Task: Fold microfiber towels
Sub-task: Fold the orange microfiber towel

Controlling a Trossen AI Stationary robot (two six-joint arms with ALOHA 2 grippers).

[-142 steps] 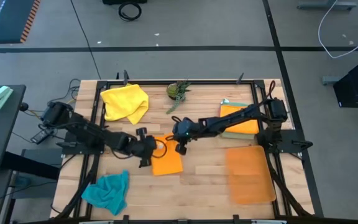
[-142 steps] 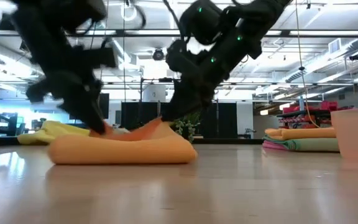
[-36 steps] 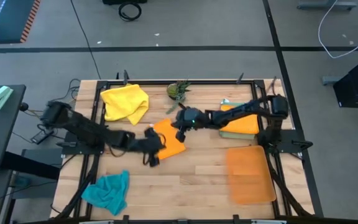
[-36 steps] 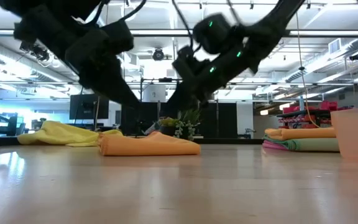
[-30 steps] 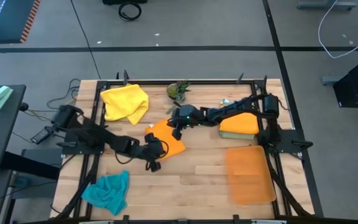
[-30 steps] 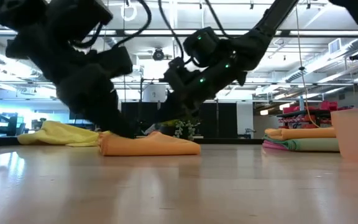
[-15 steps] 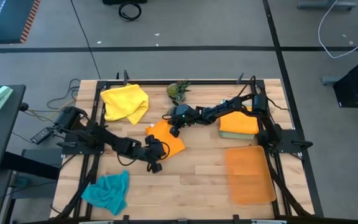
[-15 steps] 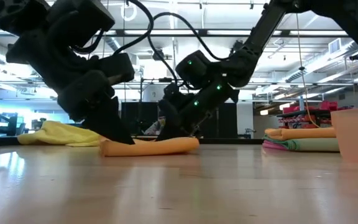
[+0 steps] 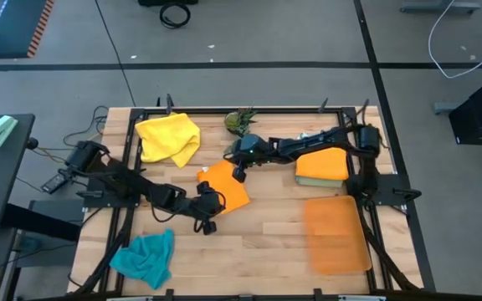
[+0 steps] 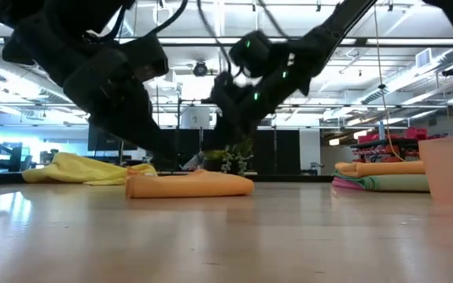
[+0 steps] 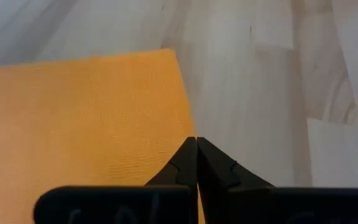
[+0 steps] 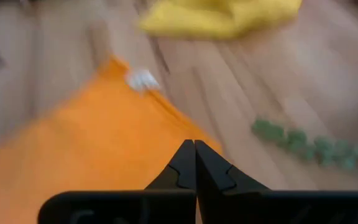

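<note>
Orange towel [image 9: 224,187] folded, between 2 closed hands

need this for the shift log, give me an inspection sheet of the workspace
surface: wooden table, bare in the middle front
job's things: folded orange towel at centre; crumpled yellow towel; crumpled teal towel; folded stack
clutter: orange bin; small plant
grippers: left pincer shut, by the orange towel's edge; right pincer shut, above it
cables: loose leads off the table's left edge
surroundings: grey floor, nothing seen on people

Folded towel [image 9: 225,187] between both hands
</note>
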